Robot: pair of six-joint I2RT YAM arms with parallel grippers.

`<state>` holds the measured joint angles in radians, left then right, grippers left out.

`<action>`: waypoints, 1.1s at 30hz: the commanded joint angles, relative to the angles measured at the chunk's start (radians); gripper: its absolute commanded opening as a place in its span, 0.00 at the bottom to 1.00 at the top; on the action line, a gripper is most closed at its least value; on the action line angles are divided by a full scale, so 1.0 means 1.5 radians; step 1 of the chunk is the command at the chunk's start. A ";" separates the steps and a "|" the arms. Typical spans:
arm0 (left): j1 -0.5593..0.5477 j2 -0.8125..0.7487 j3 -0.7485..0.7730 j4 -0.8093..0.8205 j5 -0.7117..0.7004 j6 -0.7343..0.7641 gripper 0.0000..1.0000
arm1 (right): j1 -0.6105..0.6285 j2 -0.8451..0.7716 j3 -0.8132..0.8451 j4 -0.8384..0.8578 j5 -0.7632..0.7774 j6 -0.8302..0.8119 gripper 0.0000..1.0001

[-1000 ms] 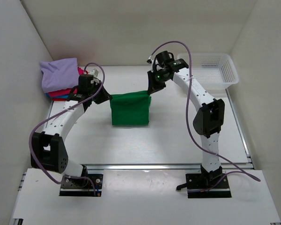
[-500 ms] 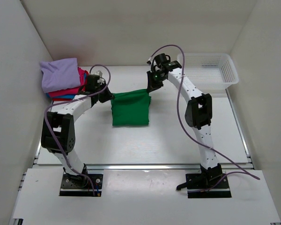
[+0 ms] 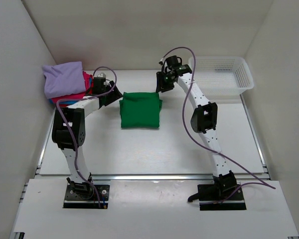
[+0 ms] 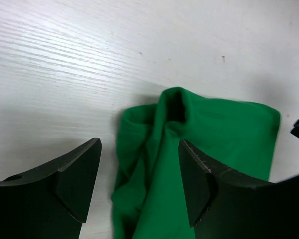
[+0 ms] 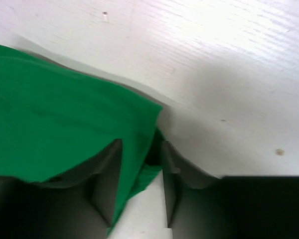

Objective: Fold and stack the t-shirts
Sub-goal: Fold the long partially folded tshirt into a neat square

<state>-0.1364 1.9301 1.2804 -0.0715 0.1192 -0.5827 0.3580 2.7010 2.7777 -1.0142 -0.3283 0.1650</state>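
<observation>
The green t-shirt (image 3: 140, 110) lies folded into a rough rectangle on the white table (image 3: 179, 144), near the middle of the far half and between the two grippers. Its far edge is a smooth, nearly straight fold, and the near part lies flat.

The left gripper (image 3: 117, 94) sits low at the shirt's far left corner. In the left wrist view its fingers (image 4: 74, 184) stand wide apart, and the rumpled corner of green cloth lies on the table in the gap between them, with neither finger closing on it.

The right gripper (image 3: 161, 88) is at the shirt's far right corner. In the right wrist view its fingers (image 5: 105, 174) stand much closer together, and the edge of the cloth runs down through the narrow gap. A dark slit shows between the cloth and the right-hand finger, so I cannot tell whether this gripper pinches the cloth or has let go.

At the far left of the table, against the side wall, is a stack of folded shirts: a lavender shirt (image 3: 62, 79) on top, a pink-red shirt (image 3: 72, 96) under it, a strip of a blue shirt (image 3: 60, 103) below that, and a red shirt at the bottom. The left gripper is just beside this stack. A white mesh basket (image 3: 229, 91) stands at the far right corner, well apart from the green t-shirt
</observation>
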 commanded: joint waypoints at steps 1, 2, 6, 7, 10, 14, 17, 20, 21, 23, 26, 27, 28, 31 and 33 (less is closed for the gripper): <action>0.014 -0.022 0.026 0.020 -0.036 0.011 0.75 | 0.000 -0.008 0.028 0.011 0.043 0.002 0.38; 0.012 -0.039 0.015 0.024 -0.043 0.018 0.75 | 0.000 -0.010 0.029 0.016 0.054 -0.006 0.52; 0.008 -0.087 -0.025 0.001 -0.034 0.061 0.77 | 0.002 -0.044 0.026 0.012 0.089 -0.015 0.69; 0.003 -0.100 -0.041 -0.009 -0.043 0.070 0.79 | 0.002 -0.056 0.027 0.005 0.096 -0.014 0.69; -0.008 -0.109 -0.086 -0.010 -0.036 0.101 0.81 | -0.003 -0.116 0.028 -0.013 0.124 -0.026 0.70; -0.029 -0.068 -0.067 -0.048 -0.021 0.120 0.83 | -0.029 -0.207 0.013 -0.042 0.134 -0.037 0.69; -0.056 -0.038 -0.040 -0.074 -0.045 0.131 0.83 | -0.057 -0.277 -0.025 -0.050 0.126 -0.044 0.68; -0.088 -0.014 -0.009 -0.105 -0.074 0.154 0.85 | -0.073 -0.348 -0.070 -0.060 0.127 -0.047 0.68; -0.092 0.005 0.005 -0.113 -0.078 0.160 0.85 | -0.074 -0.375 -0.091 -0.063 0.139 -0.047 0.68; -0.098 0.026 0.025 -0.140 -0.075 0.161 0.84 | -0.082 -0.415 -0.117 -0.063 0.138 -0.048 0.68; -0.116 0.071 0.079 -0.204 -0.072 0.183 0.84 | -0.096 -0.467 -0.160 -0.062 0.144 -0.052 0.68; -0.122 0.079 0.093 -0.224 -0.094 0.193 0.84 | -0.101 -0.480 -0.165 -0.061 0.147 -0.052 0.68; -0.132 0.093 0.117 -0.257 -0.119 0.211 0.78 | -0.101 -0.494 -0.174 -0.062 0.146 -0.051 0.68; -0.151 0.117 0.158 -0.317 -0.148 0.236 0.63 | -0.104 -0.522 -0.194 -0.058 0.144 -0.053 0.68; -0.150 0.122 0.170 -0.342 -0.157 0.238 0.25 | -0.107 -0.539 -0.210 -0.056 0.142 -0.054 0.68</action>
<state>-0.3470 2.1002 1.5051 -0.4355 -0.0422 -0.2867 0.2062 1.9369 2.4935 -1.0981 -0.1192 0.0998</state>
